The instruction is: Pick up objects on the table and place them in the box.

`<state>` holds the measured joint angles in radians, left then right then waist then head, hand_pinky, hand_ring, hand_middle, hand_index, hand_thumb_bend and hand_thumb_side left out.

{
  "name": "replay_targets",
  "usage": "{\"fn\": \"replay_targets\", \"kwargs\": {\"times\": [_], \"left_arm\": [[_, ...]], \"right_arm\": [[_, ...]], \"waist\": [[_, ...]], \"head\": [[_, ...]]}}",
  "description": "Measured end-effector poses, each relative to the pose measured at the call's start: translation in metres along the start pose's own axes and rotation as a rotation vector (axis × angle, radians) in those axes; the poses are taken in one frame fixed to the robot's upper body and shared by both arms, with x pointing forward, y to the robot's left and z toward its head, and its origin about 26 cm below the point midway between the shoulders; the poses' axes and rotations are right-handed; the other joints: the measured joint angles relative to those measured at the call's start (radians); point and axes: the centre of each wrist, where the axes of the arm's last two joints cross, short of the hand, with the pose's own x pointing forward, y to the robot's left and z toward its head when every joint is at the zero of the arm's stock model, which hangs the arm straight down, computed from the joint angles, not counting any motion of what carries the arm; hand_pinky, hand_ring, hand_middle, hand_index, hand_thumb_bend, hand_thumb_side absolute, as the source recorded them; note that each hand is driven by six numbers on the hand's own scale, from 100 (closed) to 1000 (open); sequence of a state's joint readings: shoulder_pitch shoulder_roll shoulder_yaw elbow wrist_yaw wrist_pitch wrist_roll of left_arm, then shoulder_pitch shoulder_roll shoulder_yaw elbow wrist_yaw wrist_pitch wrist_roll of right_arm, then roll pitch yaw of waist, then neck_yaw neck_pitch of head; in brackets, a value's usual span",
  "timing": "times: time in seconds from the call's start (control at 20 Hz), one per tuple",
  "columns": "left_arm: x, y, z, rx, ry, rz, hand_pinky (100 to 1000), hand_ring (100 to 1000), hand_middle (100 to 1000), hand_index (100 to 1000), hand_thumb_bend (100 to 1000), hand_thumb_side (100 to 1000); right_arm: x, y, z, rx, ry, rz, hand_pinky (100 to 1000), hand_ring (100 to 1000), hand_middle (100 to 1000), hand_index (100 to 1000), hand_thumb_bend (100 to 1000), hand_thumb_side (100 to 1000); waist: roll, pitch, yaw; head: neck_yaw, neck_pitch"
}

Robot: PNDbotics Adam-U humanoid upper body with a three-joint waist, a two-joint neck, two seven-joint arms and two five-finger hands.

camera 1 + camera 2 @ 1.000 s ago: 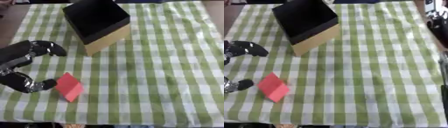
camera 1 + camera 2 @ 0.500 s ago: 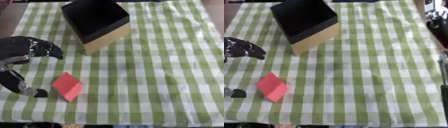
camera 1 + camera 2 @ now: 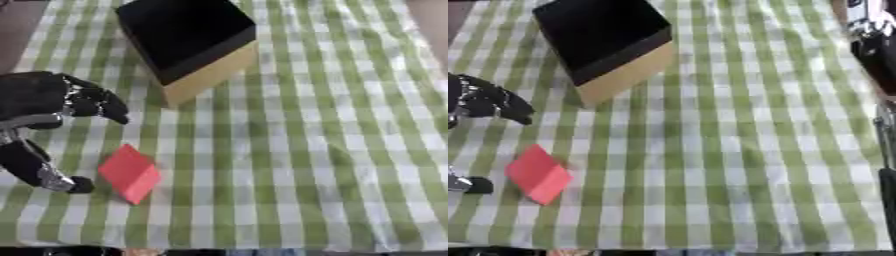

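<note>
Left robot hand (image 3: 44,107) at the left edge of the table (image 3: 350,150), spread wide — holding nothing. Fingers (image 3: 101,102) reaching right, up high; thumb (image 3: 52,177) curving down low, its tip just beside the red block (image 3: 129,173). Cannot tell whether that tip touches the block or hangs a bit above the cloth. Red block lying flat on the green and white checked cloth (image 3: 289,125), turned like a diamond, in the near left part of the table, right in the gap between fingers and thumb but a little to the right of it.

Box (image 3: 188,42) farther back, up and to the right of the block, well apart from it. Black inside, tan on the side walls, turned at a slant on the cloth, open side up. Can see nothing inside it but black.

Right robot hand not seen on the table. Something dark (image 3: 877,50) at the right edge of the right eye view — too hard to make out.
</note>
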<state>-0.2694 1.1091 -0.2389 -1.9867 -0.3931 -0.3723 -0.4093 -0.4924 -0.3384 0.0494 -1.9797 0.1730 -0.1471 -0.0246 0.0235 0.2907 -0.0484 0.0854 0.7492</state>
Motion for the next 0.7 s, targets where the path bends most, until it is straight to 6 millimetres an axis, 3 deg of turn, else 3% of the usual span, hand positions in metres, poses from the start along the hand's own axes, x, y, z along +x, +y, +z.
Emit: {"fn": "replay_targets", "kwargs": {"times": [0.05, 0.2, 0.55, 0.7], "left_arm": [[0.0, 0.0, -0.001, -0.001, -0.002, 0.007, 698, 789, 798, 869, 457, 383], [0.001, -0.001, -0.002, -0.013, -0.003, 0.025, 725, 815, 819, 886, 582, 441], [0.005, -0.001, -0.012, -0.082, 0.0, 0.055, 743, 832, 838, 905, 637, 474], [0.006, -0.001, -0.013, -0.124, 0.002, 0.06, 763, 850, 853, 922, 742, 514]], "right_arm": [[0.0, 0.0, 0.0, 0.0, 0.0, 0.0, 798, 787, 507, 690, 100, 683], [0.0, 0.0, 0.0, 0.0, 0.0, -0.002, 797, 784, 505, 688, 100, 682], [0.0, 0.0, 0.0, -0.003, -0.003, -0.009, 796, 781, 503, 686, 100, 681], [0.0, 0.0, 0.0, -0.004, -0.004, -0.009, 796, 780, 502, 685, 100, 682]], "waist": [[0.0, 0.0, 0.0], [0.0, 0.002, -0.002], [0.005, 0.006, -0.008], [0.006, 0.009, -0.012]], "head": [[0.0, -0.002], [0.0, -0.003], [0.003, -0.003], [0.003, -0.004]]}}
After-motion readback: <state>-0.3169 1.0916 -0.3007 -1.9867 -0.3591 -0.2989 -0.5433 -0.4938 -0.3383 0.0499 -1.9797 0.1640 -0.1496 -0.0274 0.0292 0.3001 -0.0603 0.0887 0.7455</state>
